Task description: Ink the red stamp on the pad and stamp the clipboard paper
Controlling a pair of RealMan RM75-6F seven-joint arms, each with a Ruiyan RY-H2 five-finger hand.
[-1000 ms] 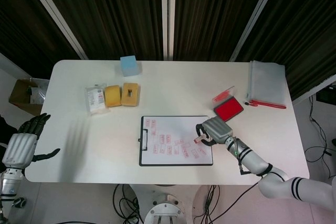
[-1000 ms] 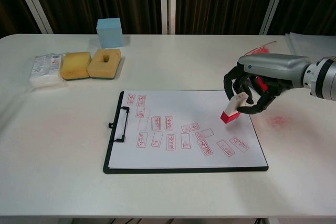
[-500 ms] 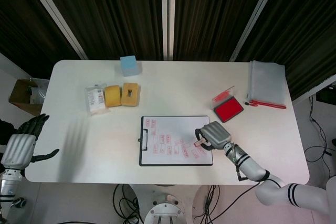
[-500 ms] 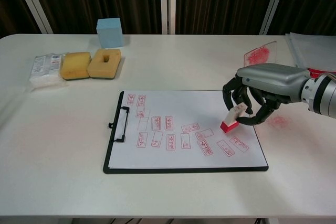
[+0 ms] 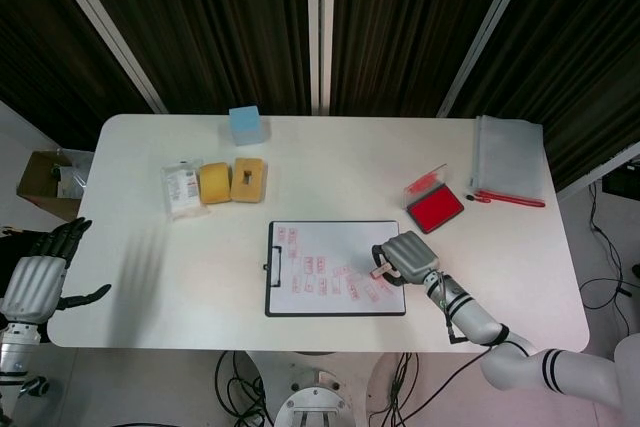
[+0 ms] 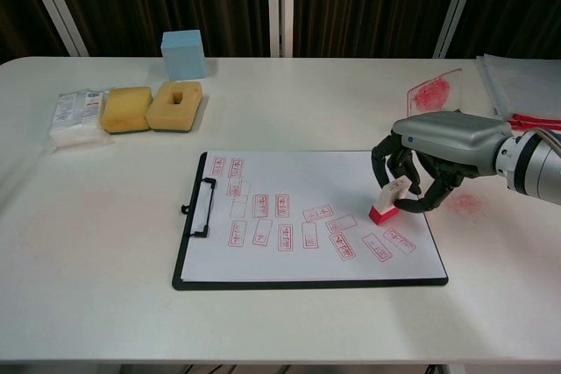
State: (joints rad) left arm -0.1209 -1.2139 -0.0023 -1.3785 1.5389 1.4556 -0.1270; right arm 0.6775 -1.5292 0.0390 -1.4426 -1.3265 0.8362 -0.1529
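My right hand (image 6: 429, 157) (image 5: 405, 257) grips the red stamp (image 6: 387, 203) by its pale handle, and its red base rests on the clipboard paper (image 6: 298, 216) near the right edge. Several red stamp marks cover the sheet. The black clipboard (image 5: 335, 268) lies at the table's front middle. The ink pad (image 5: 435, 209) stands open, red face up, behind my right hand; in the chest view only its stained clear lid (image 6: 433, 91) shows. My left hand (image 5: 38, 277) hangs off the table's left edge, fingers spread, holding nothing.
Two yellow sponges (image 6: 151, 107), a wrapped packet (image 6: 74, 113) and a light blue block (image 6: 182, 53) sit at the back left. A clear zip pouch (image 5: 510, 157) with a red pen (image 5: 508, 198) lies at the back right. A red ink smear (image 6: 465, 203) marks the table.
My right hand has lowered the stamp from above the paper's right edge down onto the sheet. The left hand has stayed put.
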